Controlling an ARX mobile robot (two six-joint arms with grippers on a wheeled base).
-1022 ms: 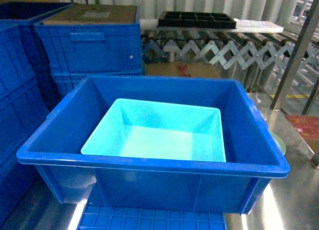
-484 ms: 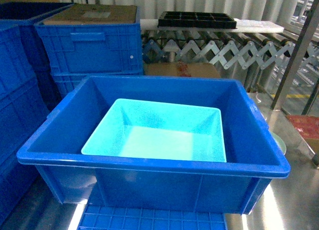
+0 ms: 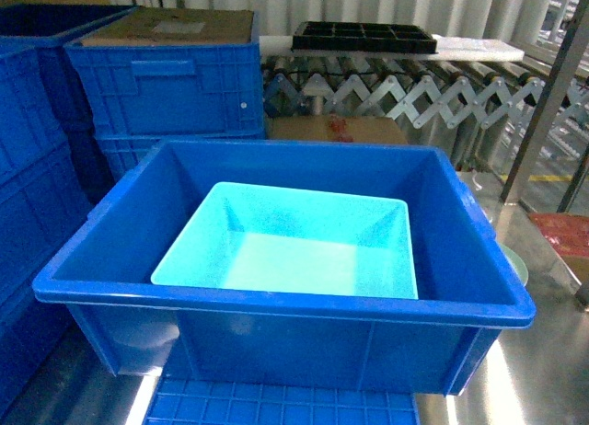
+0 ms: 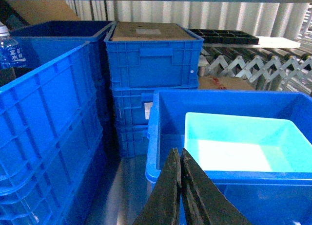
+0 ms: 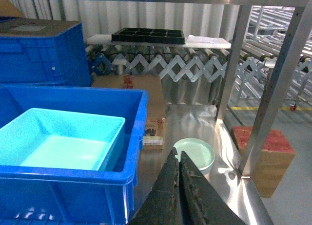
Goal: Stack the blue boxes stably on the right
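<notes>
Both the left gripper (image 4: 181, 159) and right gripper (image 5: 177, 161) have their jaws pressed together, empty, just short of the royal-blue crate (image 3: 276, 301), whose stiff wide rim looks easiest to grip; the smooth, likely light turquoise tub (image 3: 294, 259) sits nested inside it.

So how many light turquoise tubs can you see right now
1. The light turquoise tub sits inside the big royal-blue crate, nearer its front wall. The stacked blue crates at left could hide more; their insides are not visible.
</notes>
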